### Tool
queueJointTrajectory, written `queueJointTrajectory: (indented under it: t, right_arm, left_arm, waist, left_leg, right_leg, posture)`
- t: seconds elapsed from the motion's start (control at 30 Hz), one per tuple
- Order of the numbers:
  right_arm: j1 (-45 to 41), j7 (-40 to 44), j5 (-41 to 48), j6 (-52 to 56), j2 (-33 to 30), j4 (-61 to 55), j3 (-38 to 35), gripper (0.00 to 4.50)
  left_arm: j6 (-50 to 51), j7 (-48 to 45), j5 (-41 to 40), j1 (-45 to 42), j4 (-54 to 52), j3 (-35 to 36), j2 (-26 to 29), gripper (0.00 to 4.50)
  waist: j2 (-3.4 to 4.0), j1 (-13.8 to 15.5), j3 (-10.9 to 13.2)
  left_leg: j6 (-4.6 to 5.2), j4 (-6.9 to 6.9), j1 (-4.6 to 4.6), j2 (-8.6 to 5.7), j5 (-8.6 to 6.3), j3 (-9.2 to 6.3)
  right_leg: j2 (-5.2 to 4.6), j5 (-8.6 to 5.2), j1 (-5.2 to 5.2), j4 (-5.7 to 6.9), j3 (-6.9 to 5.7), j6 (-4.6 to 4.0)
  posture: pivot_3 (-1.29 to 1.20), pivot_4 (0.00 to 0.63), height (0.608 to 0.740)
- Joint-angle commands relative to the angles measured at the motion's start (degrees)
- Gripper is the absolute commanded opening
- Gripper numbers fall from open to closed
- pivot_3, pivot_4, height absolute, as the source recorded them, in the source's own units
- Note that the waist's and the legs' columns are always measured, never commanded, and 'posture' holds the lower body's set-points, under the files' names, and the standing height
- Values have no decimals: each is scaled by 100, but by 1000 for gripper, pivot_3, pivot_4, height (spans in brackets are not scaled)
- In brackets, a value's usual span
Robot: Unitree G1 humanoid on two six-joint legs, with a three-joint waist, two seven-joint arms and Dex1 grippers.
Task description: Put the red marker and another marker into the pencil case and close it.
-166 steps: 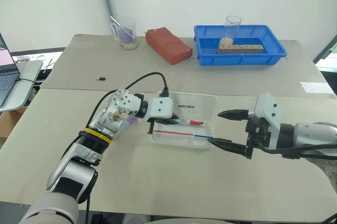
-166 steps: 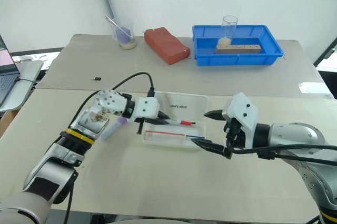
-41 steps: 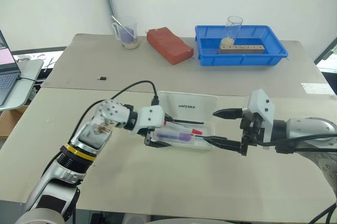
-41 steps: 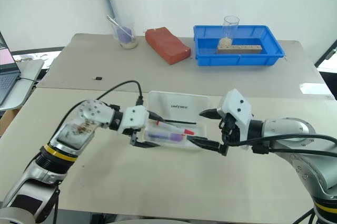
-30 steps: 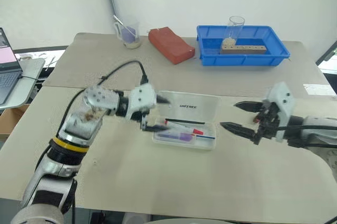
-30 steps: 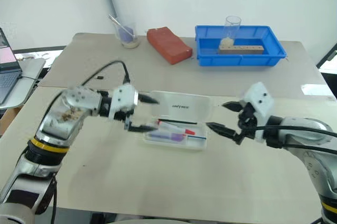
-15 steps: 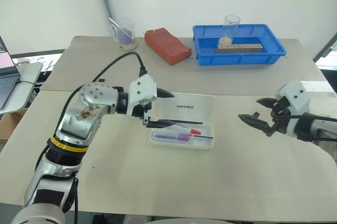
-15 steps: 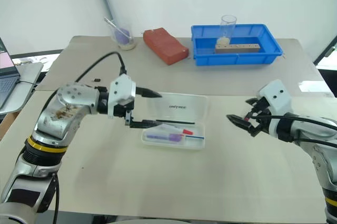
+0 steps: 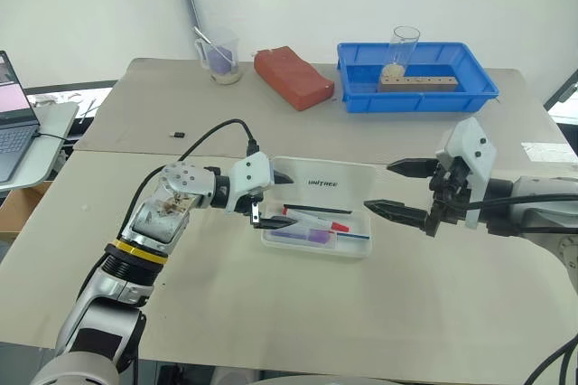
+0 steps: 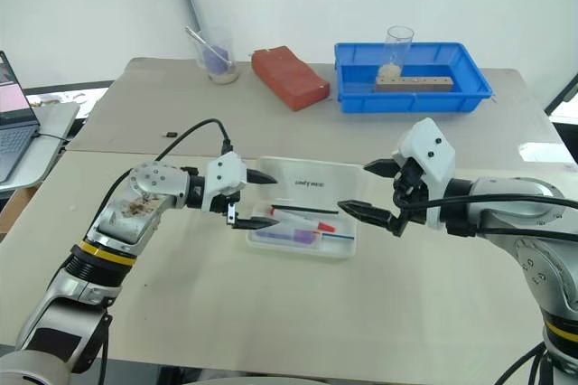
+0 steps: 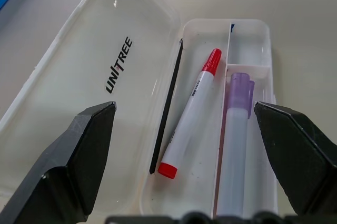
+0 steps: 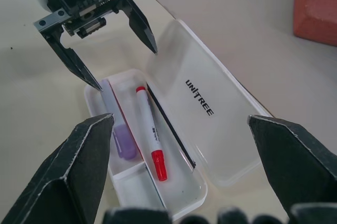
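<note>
The white pencil case lies open mid-table, its lettered lid flat on the table behind the tray. In the tray lie the red marker and, beside it in the front compartment, the lavender marker with its purple cap. My left gripper hovers open over the tray's left end, its fingers astride both markers and holding nothing. My right gripper hangs open and empty just off the case's right end, pointing at it.
A thin red-and-blue stick lies along the tray's middle divider. At the back stand a blue tray with a glass and a wooden block, a red brick and a beaker. A laptop sits far left.
The lavender marker, earlier on the table beside the case, now lies in the tray. My left gripper has risen over the case. My right gripper has swung in toward the case.
</note>
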Motion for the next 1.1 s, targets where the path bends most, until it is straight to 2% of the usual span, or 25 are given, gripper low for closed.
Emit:
queueJointTrajectory:
  t: [0.03,0.23,0.27,0.33,0.53,0.6,1.1]
  right_arm:
    - [390,72,-313,-359,-130,36,-306,4500]
    - [653,102,-450,-623,-22,20,-299,4500]
    - [665,95,-458,-640,-8,5,-291,4500]
    - [679,91,-462,-666,0,-8,-287,4500]
    - [701,88,-456,-694,26,-20,-298,4500]
    - [711,98,-451,-701,29,-22,-303,4500]
    - [613,24,-383,-592,49,-120,-272,4500]
  left_arm:
    - [-128,-182,27,-84,-43,-16,100,4462]
    - [-445,-94,297,-13,284,-175,-56,4462]
    - [-499,-87,325,5,313,-188,-78,4217]
    - [-550,-89,353,13,351,-197,-101,3637]
    - [-582,-18,413,-49,522,-152,-115,730]
    - [-581,-36,398,-35,502,-159,-101,77]
    - [-563,-325,532,323,101,-395,162,77]
  waist:
    - [-1,2,0]
    - [-3,-24,2]
    - [-4,-24,3]
    - [-4,-24,3]
    - [-4,-18,3]
    - [-4,-18,3]
    - [-2,-15,1]
  left_leg:
    - [0,2,0,0,0,0]
    - [0,12,1,0,0,-1]
    - [0,12,0,0,0,-1]
    - [0,12,0,0,0,-1]
    - [0,15,-1,0,0,-2]
    - [0,15,-1,0,0,-2]
    - [0,15,-1,0,0,-2]
  right_leg:
    - [0,0,0,1,0,0]
    - [2,0,2,5,1,2]
    - [2,0,2,4,1,2]
    - [3,0,2,3,2,2]
    - [2,0,3,5,1,2]
    - [2,0,3,4,1,2]
    - [2,0,4,5,0,2]
  posture:
    - [0,150,740]
    - [0,150,740]
    - [0,150,740]
    - [0,150,740]
    - [0,150,740]
    - [0,150,740]
    - [0,150,740]
